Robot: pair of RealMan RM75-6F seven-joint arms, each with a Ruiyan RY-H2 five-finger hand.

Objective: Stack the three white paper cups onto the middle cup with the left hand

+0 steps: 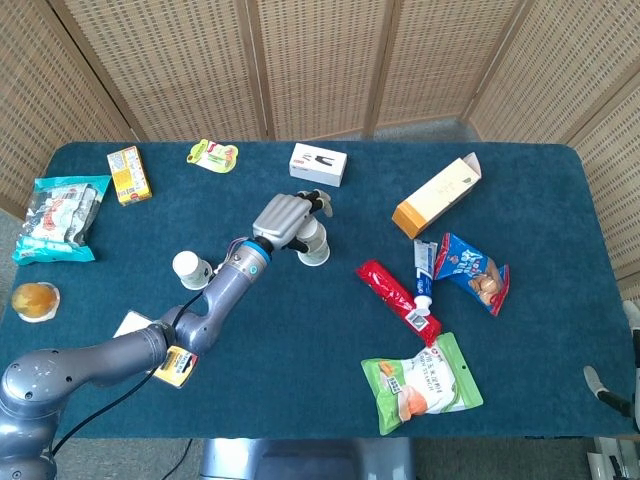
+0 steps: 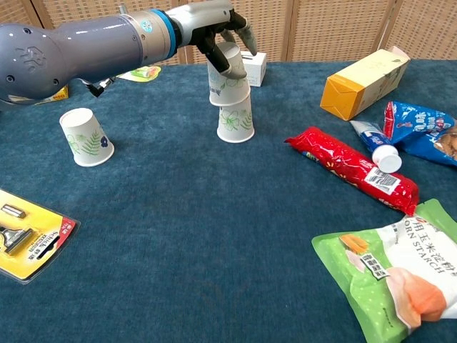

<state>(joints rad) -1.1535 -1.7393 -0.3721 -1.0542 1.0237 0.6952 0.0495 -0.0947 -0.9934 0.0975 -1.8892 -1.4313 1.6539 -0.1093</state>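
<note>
My left hand (image 2: 214, 28) grips an upside-down white paper cup (image 2: 227, 77) with a green leaf print. That cup hangs slightly tilted, its rim level with the top of the middle cup (image 2: 236, 123) and shifted a little to the left of it. I cannot tell whether the two touch. In the head view the left hand (image 1: 283, 219) covers part of the held cup above the middle cup (image 1: 315, 254). A third cup (image 2: 86, 137) stands upside down at the left (image 1: 189, 268). A bit of my right hand (image 1: 603, 387) shows at the lower right edge.
A red packet (image 2: 353, 170), a toothpaste tube (image 2: 377, 146), a blue snack bag (image 2: 421, 128) and an orange-ended carton (image 2: 364, 81) lie to the right. A green starch bag (image 2: 400, 271) is front right. A yellow blister card (image 2: 28, 232) is front left. A white box (image 2: 255, 66) sits behind the cups.
</note>
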